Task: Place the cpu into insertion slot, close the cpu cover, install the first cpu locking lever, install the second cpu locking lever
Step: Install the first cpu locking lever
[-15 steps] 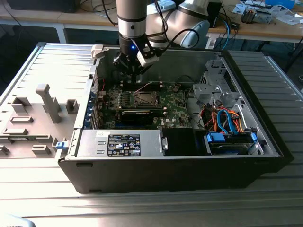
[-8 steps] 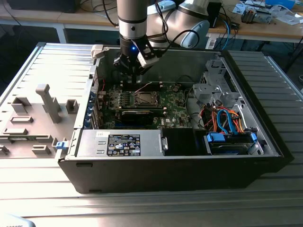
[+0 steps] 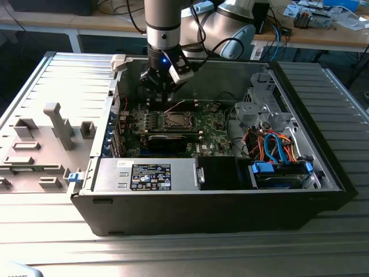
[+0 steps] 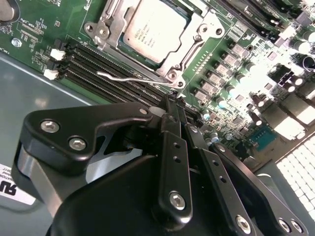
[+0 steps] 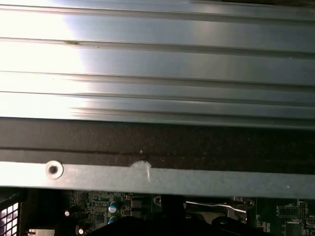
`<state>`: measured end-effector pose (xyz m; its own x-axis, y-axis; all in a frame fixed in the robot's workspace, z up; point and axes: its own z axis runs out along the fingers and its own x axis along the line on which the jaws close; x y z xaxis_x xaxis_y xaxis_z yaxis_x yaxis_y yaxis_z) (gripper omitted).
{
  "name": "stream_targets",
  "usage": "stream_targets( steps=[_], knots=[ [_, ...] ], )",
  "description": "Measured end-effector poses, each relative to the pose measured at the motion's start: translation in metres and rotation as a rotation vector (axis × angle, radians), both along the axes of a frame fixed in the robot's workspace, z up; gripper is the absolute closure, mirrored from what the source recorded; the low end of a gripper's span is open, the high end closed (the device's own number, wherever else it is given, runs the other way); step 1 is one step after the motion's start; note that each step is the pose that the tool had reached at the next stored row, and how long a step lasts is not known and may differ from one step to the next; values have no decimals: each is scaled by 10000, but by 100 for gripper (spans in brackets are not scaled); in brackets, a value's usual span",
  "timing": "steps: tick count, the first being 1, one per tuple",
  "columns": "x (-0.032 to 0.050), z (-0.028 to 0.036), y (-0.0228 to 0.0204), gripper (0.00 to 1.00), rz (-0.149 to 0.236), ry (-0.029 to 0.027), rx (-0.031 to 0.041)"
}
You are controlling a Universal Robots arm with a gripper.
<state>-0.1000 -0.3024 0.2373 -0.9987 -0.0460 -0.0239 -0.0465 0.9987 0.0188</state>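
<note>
Claw [image 4: 170,105] above motherboard [image 4: 231,64]

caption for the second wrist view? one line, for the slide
Gripper poised beside the socket, the cpu seated under the closed cpu cover, one locking lever standing free along its edge.

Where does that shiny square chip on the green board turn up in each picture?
Exterior view: the cpu sits mid-board, just below the gripper.
Second wrist view: the cpu lies in its socket, beyond the gripper.
First wrist view: I can't make it out.
Shared landmark: the thin locking lever.
</note>
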Motion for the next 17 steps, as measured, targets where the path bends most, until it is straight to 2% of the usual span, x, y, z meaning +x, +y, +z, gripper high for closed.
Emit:
stream_targets(
  steps=[17],
  knots=[
    [72, -63, 31, 89, 6, 1, -1]
  ],
)
